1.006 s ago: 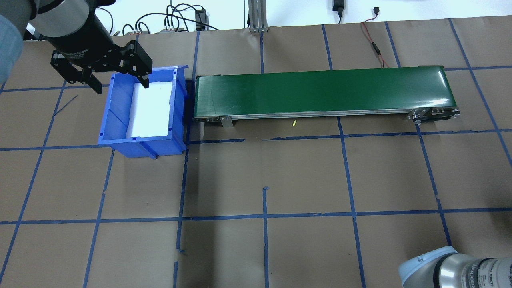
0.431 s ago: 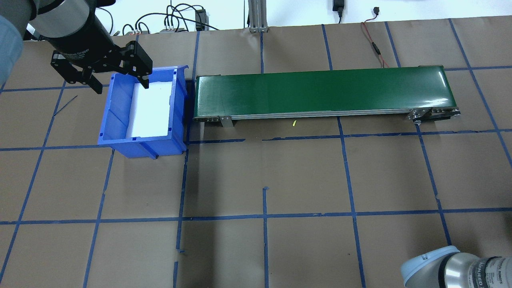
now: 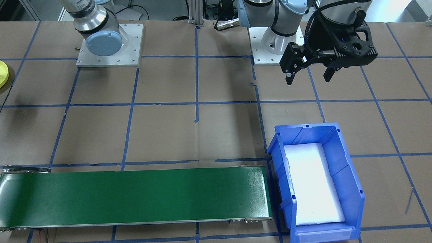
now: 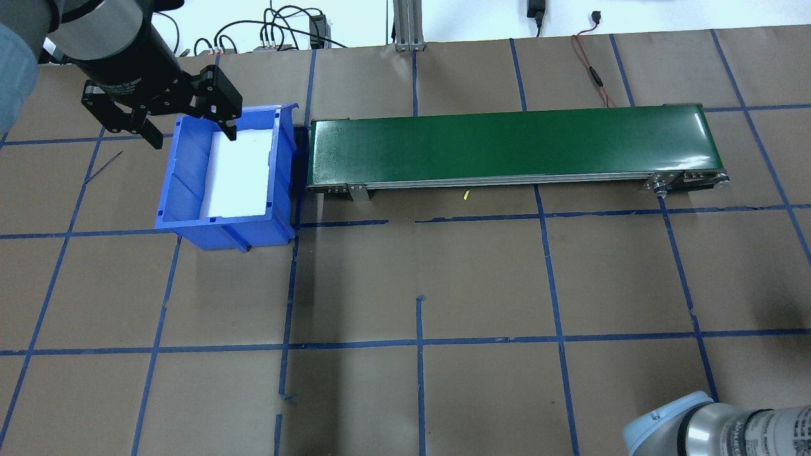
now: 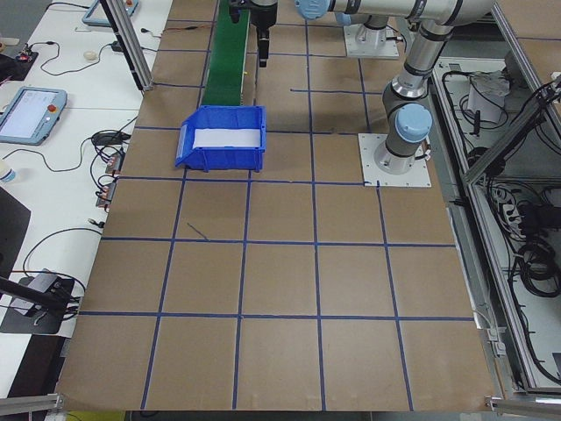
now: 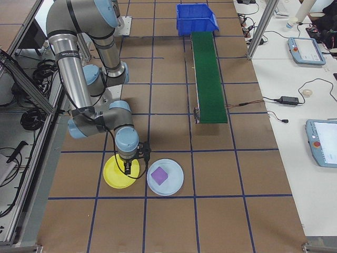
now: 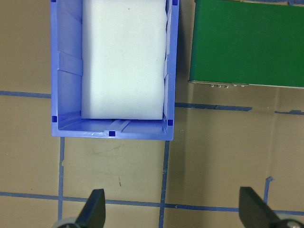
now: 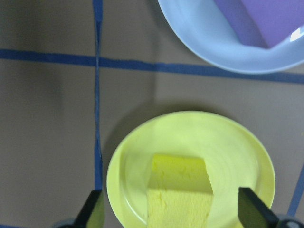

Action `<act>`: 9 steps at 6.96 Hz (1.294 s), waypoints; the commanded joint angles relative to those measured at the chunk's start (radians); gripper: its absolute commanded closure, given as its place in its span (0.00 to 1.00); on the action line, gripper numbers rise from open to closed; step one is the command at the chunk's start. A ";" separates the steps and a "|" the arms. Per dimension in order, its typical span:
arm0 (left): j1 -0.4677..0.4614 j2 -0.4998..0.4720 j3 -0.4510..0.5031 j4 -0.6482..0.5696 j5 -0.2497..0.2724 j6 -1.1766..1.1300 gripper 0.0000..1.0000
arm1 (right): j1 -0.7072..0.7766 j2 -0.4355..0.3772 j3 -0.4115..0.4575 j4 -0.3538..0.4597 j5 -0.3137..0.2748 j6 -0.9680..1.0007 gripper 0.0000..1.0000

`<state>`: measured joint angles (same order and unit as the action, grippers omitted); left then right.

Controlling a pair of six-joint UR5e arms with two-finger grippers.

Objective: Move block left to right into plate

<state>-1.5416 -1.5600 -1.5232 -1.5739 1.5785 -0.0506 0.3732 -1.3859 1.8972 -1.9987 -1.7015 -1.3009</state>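
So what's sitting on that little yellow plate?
A yellow block rests on the yellow plate, under the open right gripper. The block's near end runs out of the wrist view, so that part cannot be seen.

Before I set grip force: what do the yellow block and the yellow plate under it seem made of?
The yellow block looks like soft matte foam or sponge, with a grainy, porous face. The round lime-yellow plate looks like smooth moulded plastic with a faint sheen and a shallow rim.

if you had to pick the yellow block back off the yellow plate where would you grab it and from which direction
Probably from straight above, closing on two opposite flat side faces of the yellow block. It sits inside the yellow plate, whose raised rim would get in the way of a low side approach. The right gripper hangs open above it, fingers on either side.
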 commanded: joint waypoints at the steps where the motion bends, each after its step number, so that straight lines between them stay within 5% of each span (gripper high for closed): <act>1: 0.000 0.000 0.000 0.000 0.000 0.000 0.00 | 0.294 -0.097 -0.051 0.047 0.041 0.208 0.00; 2: 0.000 0.000 0.000 0.000 0.000 0.000 0.00 | 0.438 -0.104 -0.094 0.085 0.099 0.295 0.00; 6: 0.000 0.000 0.000 0.000 -0.002 0.000 0.00 | 0.925 -0.220 -0.176 0.295 0.118 1.012 0.01; 9: 0.000 0.005 -0.002 0.000 -0.002 0.000 0.00 | 1.163 -0.274 -0.230 0.320 0.201 1.303 0.00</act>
<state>-1.5416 -1.5588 -1.5236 -1.5739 1.5774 -0.0506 1.4300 -1.6504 1.6943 -1.6842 -1.5498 -0.1426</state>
